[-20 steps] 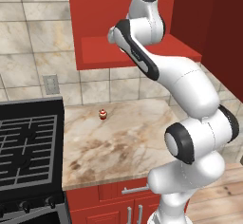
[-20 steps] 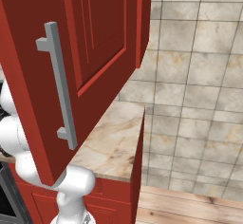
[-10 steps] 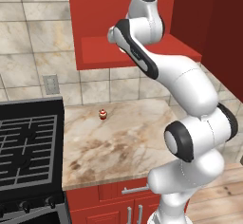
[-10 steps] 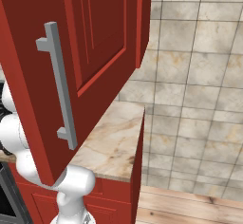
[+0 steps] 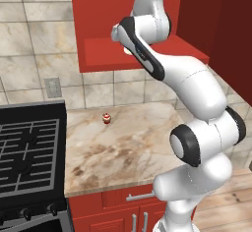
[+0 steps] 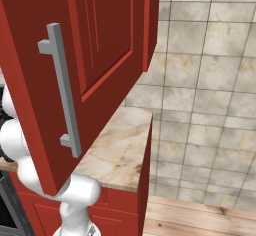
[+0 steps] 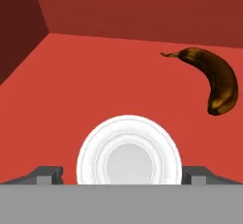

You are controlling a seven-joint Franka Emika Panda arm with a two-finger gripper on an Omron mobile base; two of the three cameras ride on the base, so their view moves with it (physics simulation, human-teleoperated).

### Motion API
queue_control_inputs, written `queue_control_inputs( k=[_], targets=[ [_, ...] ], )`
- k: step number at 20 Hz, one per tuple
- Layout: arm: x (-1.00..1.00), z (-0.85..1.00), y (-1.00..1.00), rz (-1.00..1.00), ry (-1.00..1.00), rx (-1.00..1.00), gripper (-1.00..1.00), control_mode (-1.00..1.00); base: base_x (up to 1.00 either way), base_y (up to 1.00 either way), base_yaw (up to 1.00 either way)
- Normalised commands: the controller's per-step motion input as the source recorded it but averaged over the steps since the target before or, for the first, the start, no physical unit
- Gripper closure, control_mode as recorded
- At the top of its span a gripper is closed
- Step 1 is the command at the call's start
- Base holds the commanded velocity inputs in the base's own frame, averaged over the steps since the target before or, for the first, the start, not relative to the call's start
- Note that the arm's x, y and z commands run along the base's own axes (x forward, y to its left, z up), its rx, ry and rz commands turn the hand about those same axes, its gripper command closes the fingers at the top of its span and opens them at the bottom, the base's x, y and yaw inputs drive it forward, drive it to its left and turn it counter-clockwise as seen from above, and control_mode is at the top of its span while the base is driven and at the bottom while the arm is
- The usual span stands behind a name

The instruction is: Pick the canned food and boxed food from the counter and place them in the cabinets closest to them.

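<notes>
Item: canned food (image 7: 128, 152), upright on the red shelf of the cabinet (image 5: 106, 54), seen end-on. Pincer (image 7: 122, 175) spread, fingers (image 7: 45, 174) either side and clear. Neighbour: browned banana (image 7: 213, 78), well apart. Advice: withdraw straight back, without clipping the can.

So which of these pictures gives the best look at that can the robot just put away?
The hand view: the canned food sits on the red shelf of the cabinets, seen from above between the spread fingers, near a brown banana. In the left base view the arm hides it; in the right base view the cabinet door blocks it.
</notes>
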Motion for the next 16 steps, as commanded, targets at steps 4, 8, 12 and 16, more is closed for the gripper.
queue_control_inputs(
  k=[4, 8, 12, 16],
  targets=[
    [-0.85, 0.00, 0.00, 0.00, -0.12, 0.00, -1.00, -1.00, 0.00, 0.00, 0.00],
    [-0.93, 0.00, 0.00, 0.00, -0.11, -0.01, -1.00, -1.00, 0.00, 0.00, 0.00],
    [-0.93, -0.04, -0.02, 0.00, -0.04, -0.04, -1.00, -1.00, 0.00, 0.00, 0.00],
    [-0.96, -0.09, -0.08, 0.00, 0.00, -0.06, -1.00, -1.00, 0.00, 0.00, 0.00]
  ],
)
